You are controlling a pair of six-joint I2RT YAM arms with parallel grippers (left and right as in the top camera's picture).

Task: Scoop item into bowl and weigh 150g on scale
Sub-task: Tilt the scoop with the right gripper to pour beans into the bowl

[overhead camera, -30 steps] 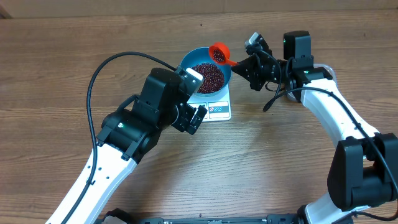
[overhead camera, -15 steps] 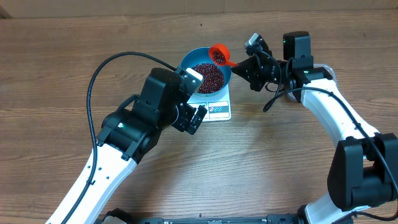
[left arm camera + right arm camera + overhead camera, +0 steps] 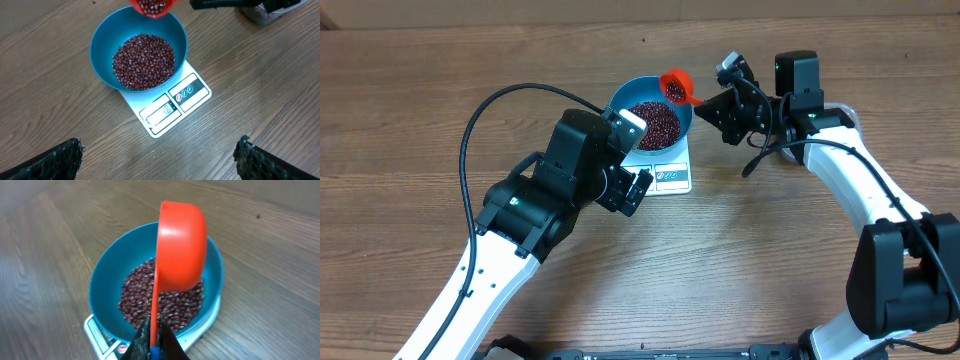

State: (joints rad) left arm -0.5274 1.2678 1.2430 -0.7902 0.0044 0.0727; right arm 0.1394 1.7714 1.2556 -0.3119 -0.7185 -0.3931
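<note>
The blue bowl [image 3: 623, 100] stands on the white scale [image 3: 672, 177] with a heap of red-brown beans [image 3: 653, 122] in it. My right gripper [image 3: 715, 103] is shut on the handle of a red scoop [image 3: 675, 86], which hangs tilted over the bowl's far right rim with beans inside. In the right wrist view the scoop's underside [image 3: 181, 245] hangs above the bowl [image 3: 107, 287] and beans [image 3: 140, 290]. My left gripper [image 3: 636, 155] is open and empty, above the table in front of the scale [image 3: 172, 107]. The bowl [image 3: 102, 40] shows whole from the left wrist.
A wooden table carries everything. A clear container [image 3: 257, 15] shows partly at the top right of the left wrist view, behind the right arm. The left arm's black cable [image 3: 470, 130] loops over the table's left side.
The scoop has hardly moved over the bowl's rim. The left arm has not moved.
</note>
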